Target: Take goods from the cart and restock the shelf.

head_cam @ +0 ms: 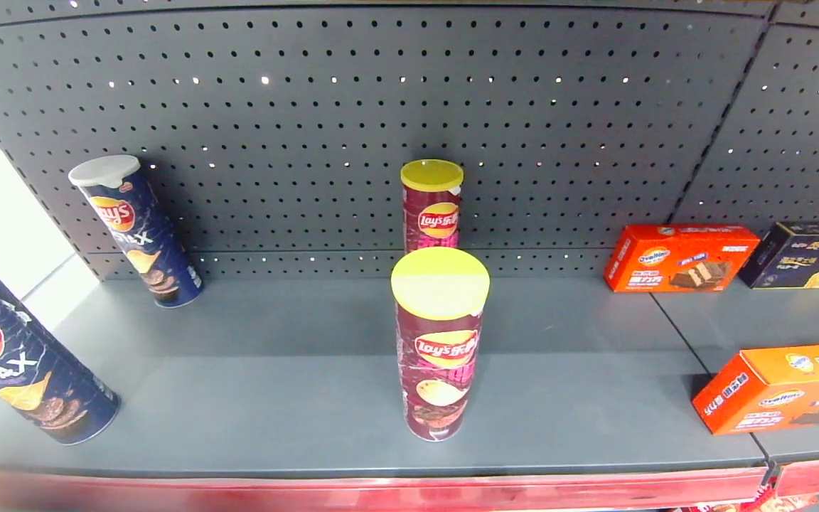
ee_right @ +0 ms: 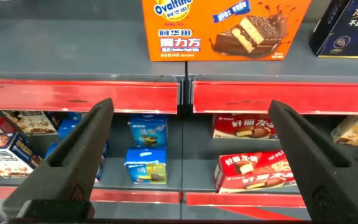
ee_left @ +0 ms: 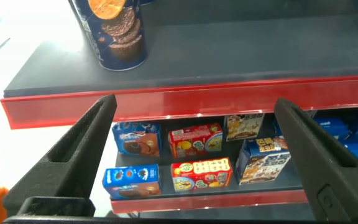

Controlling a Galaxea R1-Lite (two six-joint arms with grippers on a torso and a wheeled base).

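- Both arms sit low in front of the shelf [head_cam: 296,398], just off its red front lip [head_cam: 381,492]. The left gripper [ee_left: 194,102] is spread wide with nothing in it, and the right gripper [ee_right: 191,104] is the same, wide and empty.
- My read is that I'm between items, so the next job is a fresh pick from the cart.
- To do that well I'd back the arms straight out before turning so no finger clips the lip. Then I'd grab a can around its middle and keep it upright.
- The best gap looks like the front edge between the front maroon can [head_cam: 440,355] and the front blue can [head_cam: 18,370]. These tall cans probably tip easily, so I'd come in high and set down gently.
- Also on the shelf are the back maroon can [head_cam: 431,206], right behind the front one, and the back blue can [head_cam: 138,231] near the back left corner.
- The next bay to the right holds the front orange box [head_cam: 786,387], the back orange box [head_cam: 680,257] and a dark box [head_cam: 804,264].
- All four cans have their lids on, so I can't tell what's inside.
- The lower shelf [ee_left: 204,194] holds small snack boxes [ee_left: 194,140].
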